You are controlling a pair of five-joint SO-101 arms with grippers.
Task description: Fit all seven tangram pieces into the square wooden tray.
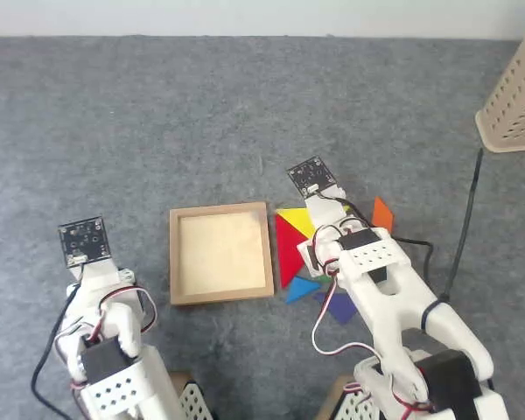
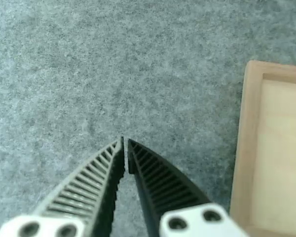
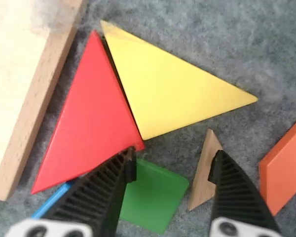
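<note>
Your right tool (image 3: 173, 160) sits closest to the lens, its two black ribbed fingers (image 3: 103, 190) spread well apart above the loose pieces. One tip is at the lower corner of the red triangle (image 3: 89, 133) and the other is over the edge of a plain wooden triangle (image 3: 204, 173). A green square (image 3: 153, 197) with rounded corners lies between them. The red triangle is large and glossy, and it lies short side to short side with an equally large yellow triangle (image 3: 163, 94), only a thin seam between them. Red is the one just beside the rim of the square wooden tray (image 1: 220, 296). An orange piece (image 3: 286, 163) lies beyond the wooden triangle, and a blue triangle (image 1: 302, 289) pokes out next to the green square. From the high view you can also see a purple piece (image 1: 341, 306), partly hidden under the right arm. All these pieces rest on the grey felt-like surface (image 1: 157, 122), on the tray's right-arm side. The tray itself is pale wood with a raised, slightly darker frame, and its smooth floor shows bare. Your left tool (image 2: 126, 143) has its fingers brought together, tips all but touching. It hangs over grey surface just off the tray's opposite rim, well apart from the pieces.
</note>
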